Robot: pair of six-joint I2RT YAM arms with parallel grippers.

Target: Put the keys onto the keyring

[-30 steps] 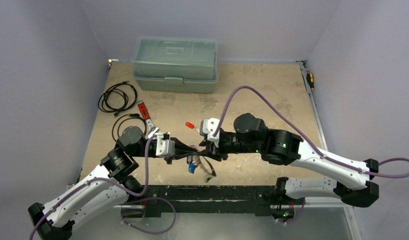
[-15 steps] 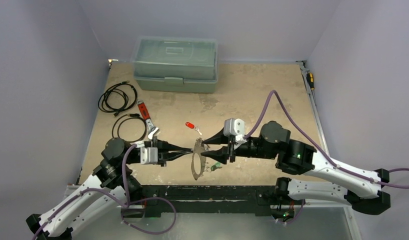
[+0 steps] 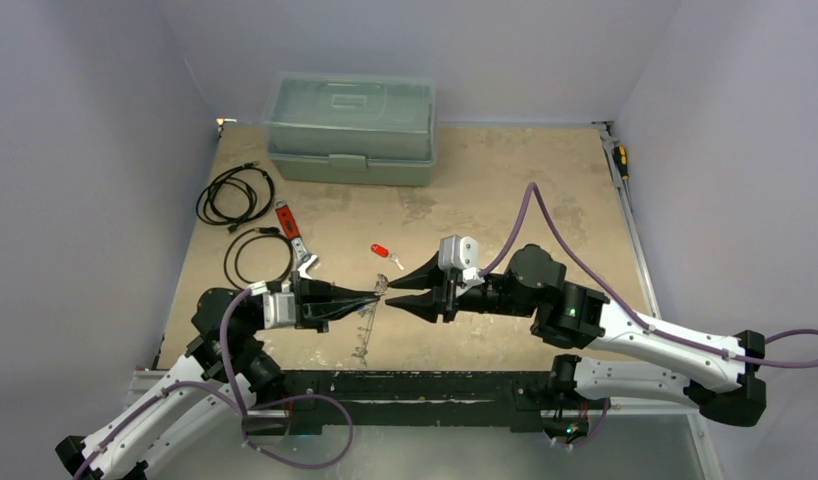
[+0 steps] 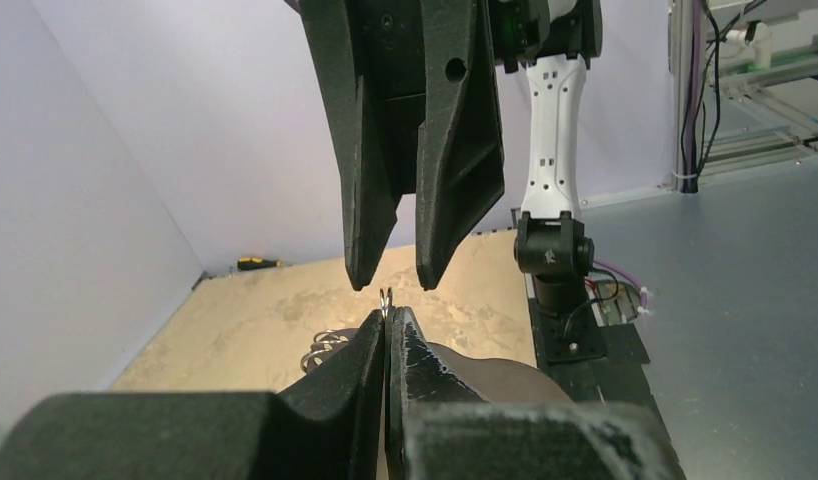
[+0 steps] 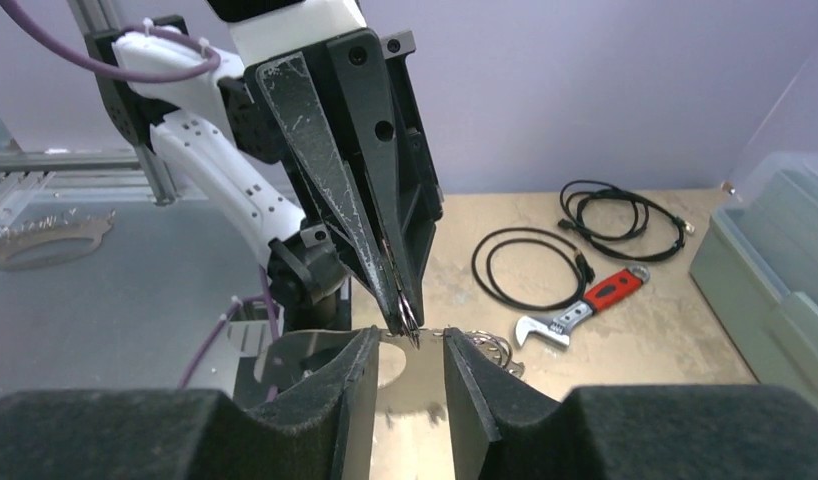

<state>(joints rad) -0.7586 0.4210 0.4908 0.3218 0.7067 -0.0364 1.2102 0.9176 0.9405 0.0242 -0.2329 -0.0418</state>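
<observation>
Near-side of the toolbox [image 3: 350, 128], the left gripper [image 3: 376, 296] clamps the keyring [image 3: 363, 330] by its rim, and the right gripper [image 3: 390, 293] stands parted just beside. The ring is probably light, stiff and slippery, so pinch the wire itself. A red key [image 3: 382, 252] lies between toolbox and ring.

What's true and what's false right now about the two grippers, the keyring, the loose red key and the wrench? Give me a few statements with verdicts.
1. The left gripper is shut on the keyring. True.
2. The right gripper is clamped on the keyring too. False: its jaws stand open, facing the left gripper's tip, and grip nothing.
3. The red key lies on the table, apart from both grippers and off the ring. True.
4. The wrench is held in the right gripper. False: it lies on the table at the left, beside the coiled cables.
</observation>
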